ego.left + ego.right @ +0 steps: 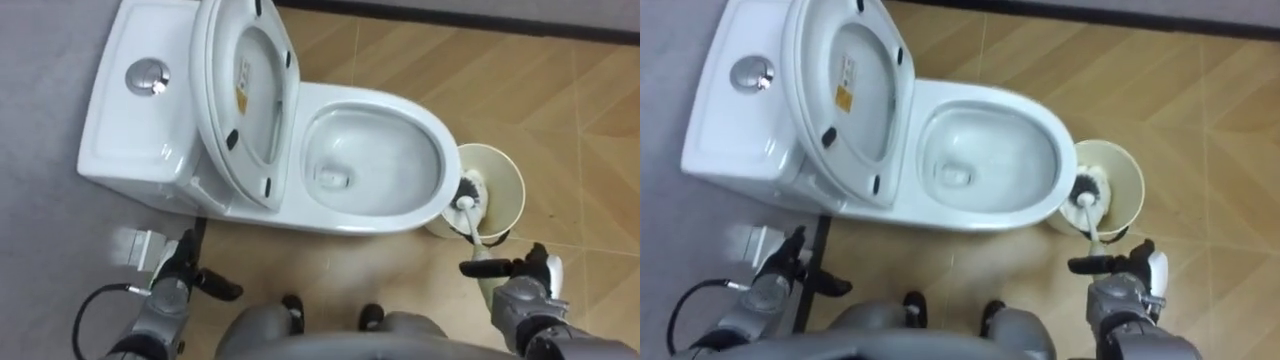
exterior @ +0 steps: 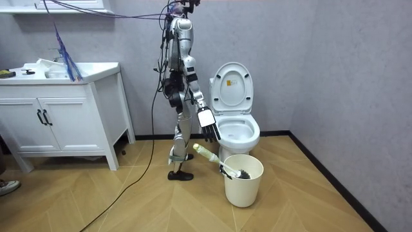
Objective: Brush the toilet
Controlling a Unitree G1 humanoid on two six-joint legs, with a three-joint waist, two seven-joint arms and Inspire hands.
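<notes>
To the left of the toilet bowl (image 1: 425,125), on the robot's near side, the left hand (image 1: 182,272) hangs low with its fingers loose and nothing in them. Also left of the bowl, the seat and lid (image 1: 245,90) stand raised against the cistern (image 1: 130,120), so the bowl is open and clear to work in.

Just to the right of the bowl, touching its front or nearly so, stands a cream bin (image 1: 518,185). The brush (image 1: 468,195) is propped in it. Its dark head lies inside, and its handle slants up over the bin's near rim toward the robot, so the long axis runs roughly from the bowl's front back toward the robot's right side.

Right of the bowl and nearer the robot than the bin, the right hand (image 1: 528,275) is held out with straight, empty fingers pointing back toward the bowl, crosswise to the handle. In the room view it hangs above the handle's free end, apart from it.

The right hand is plainly the nearer one. The pick-up probably turns on lowering it onto that slanted handle and closing around it.
</notes>
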